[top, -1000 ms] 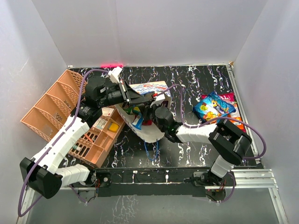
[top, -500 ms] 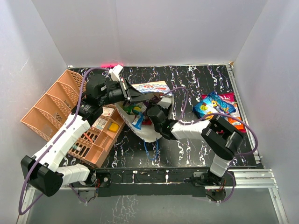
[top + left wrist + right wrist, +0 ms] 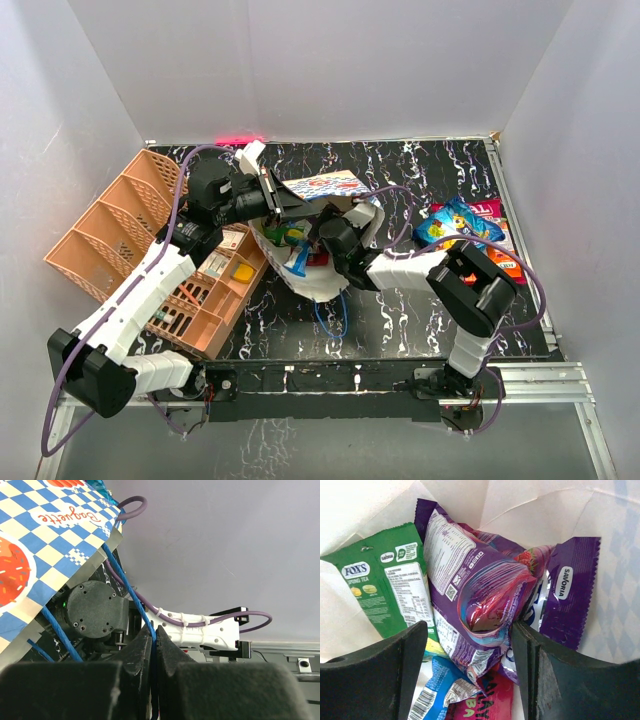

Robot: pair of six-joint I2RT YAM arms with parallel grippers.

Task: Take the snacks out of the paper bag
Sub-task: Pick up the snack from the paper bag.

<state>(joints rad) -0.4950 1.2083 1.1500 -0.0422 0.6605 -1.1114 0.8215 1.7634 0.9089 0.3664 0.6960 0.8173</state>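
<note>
Both jaws of left gripper (image 3: 154, 630) pinched on blue cord handle (image 3: 122, 577), right gripper (image 3: 469, 630) spread around purple packet (image 3: 480, 580)

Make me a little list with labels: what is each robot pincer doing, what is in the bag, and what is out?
Left pincer: shut on the blue cord handle of the paper bag
Right pincer: open, inside the bag, one finger on each side of the purple packet
Also in the bag: green packet, blue packet, pink packet
Out on the table: blue snack packet on top of others, at the robot's right
Beside the bag: peach basket
</note>
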